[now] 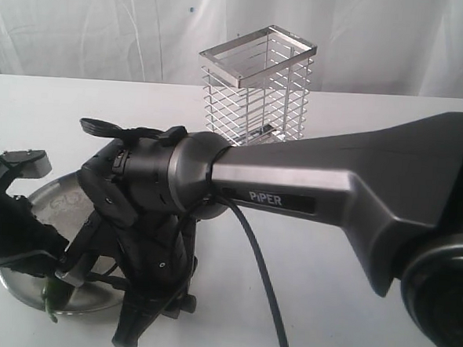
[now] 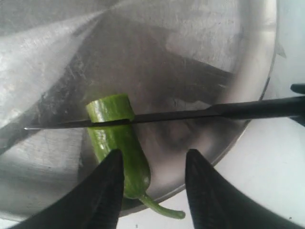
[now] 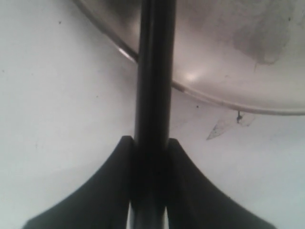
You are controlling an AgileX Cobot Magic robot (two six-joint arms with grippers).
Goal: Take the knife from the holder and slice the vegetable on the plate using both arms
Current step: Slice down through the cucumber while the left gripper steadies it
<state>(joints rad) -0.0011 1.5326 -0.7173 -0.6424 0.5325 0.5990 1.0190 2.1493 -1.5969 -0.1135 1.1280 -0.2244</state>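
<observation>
Black fingers of the left pincer fill the foreground of the left wrist view, spread wide with nothing clamped between them. Just ahead of their tips the vegetable lies on the plate, close against one finger and clear of the other. Its thin stem trails back over the rim toward the pincer. A little beyond the fingertips the knife lies crosswise over the vegetable near its far, cut end, so a short green stub shows past the blade. Whether the blade has gone right through cannot be told. Further right, the right pincer is closed tight on the knife's black handle. The knife runs straight out from between its fingers, over the white desk and across the plate's rim ahead of it. In the exterior view the right arm, marked PIPER, reaches across to the plate, where the left arm also sits. Well behind both pincers, apart from them, the holder stands upright on the desk.
</observation>
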